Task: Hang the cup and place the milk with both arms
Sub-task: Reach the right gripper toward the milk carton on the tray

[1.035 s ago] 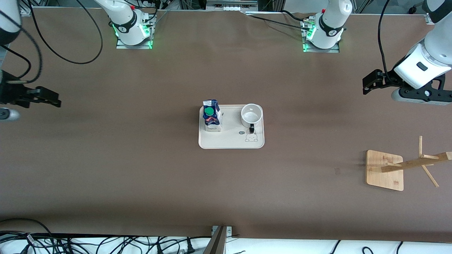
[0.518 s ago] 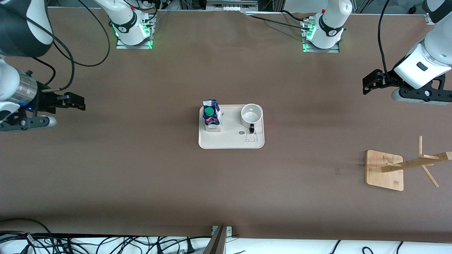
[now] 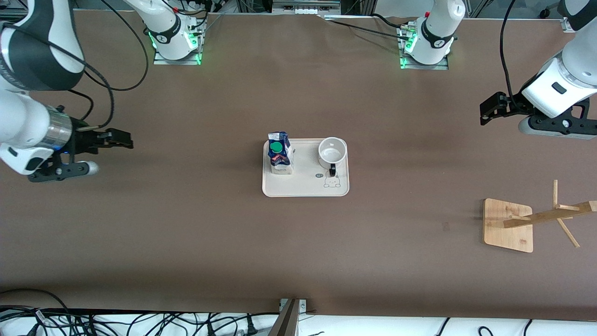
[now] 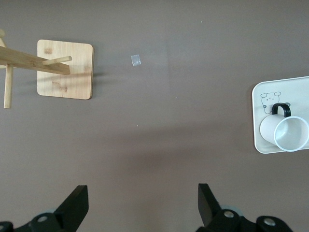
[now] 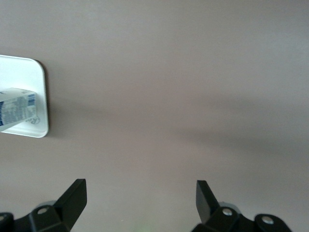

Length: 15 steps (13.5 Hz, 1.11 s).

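Observation:
The white cup (image 3: 332, 151) (image 4: 287, 133) stands upright on a pale tray (image 3: 303, 189) at mid-table, its black handle turned toward the front camera. Beside it on the tray, toward the right arm's end, stands the blue-and-white milk (image 3: 278, 156) (image 5: 17, 108) with its green cap up. My right gripper (image 3: 125, 139) (image 5: 141, 200) hangs open and empty over bare table between the tray and the right arm's end. My left gripper (image 3: 486, 112) (image 4: 143, 203) is open and empty too, over the table near the left arm's end.
A wooden cup rack (image 3: 507, 225) (image 4: 65, 70) with slanted pegs stands near the left arm's end, nearer to the front camera than the left gripper. A small pale scrap (image 4: 136, 60) lies on the brown table cover beside it. Cables run along the front edge.
The right arm has swung in from its end of the table toward the tray, still open. The left arm has hardly shifted. Cup and milk have not moved.

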Motion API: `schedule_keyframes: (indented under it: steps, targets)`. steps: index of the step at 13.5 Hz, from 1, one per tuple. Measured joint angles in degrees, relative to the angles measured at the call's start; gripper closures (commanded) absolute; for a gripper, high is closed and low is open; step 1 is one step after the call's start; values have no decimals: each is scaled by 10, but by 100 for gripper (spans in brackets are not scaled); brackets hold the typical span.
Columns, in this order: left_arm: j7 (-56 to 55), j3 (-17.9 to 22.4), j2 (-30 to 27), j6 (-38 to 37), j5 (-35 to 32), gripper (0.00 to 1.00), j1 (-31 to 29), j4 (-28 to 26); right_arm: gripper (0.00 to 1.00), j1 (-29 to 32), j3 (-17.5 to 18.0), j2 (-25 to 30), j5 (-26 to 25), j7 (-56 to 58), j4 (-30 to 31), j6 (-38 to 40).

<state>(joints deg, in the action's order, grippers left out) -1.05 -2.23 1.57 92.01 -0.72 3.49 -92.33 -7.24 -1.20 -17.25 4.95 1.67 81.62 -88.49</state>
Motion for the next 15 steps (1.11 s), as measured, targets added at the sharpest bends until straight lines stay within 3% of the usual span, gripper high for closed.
schedule_keyframes:
  steps: [6,10,15]
  targets:
    - [0,0,0,0,0,0,0,0,0,-78,2,-10,4,-114,0,-16]
    - [0,0,0,0,0,0,0,0,0,-110,2,-32,94,-144,0,-45]
    - [0,0,0,0,0,0,0,0,0,-121,2,-59,116,-176,0,-80]
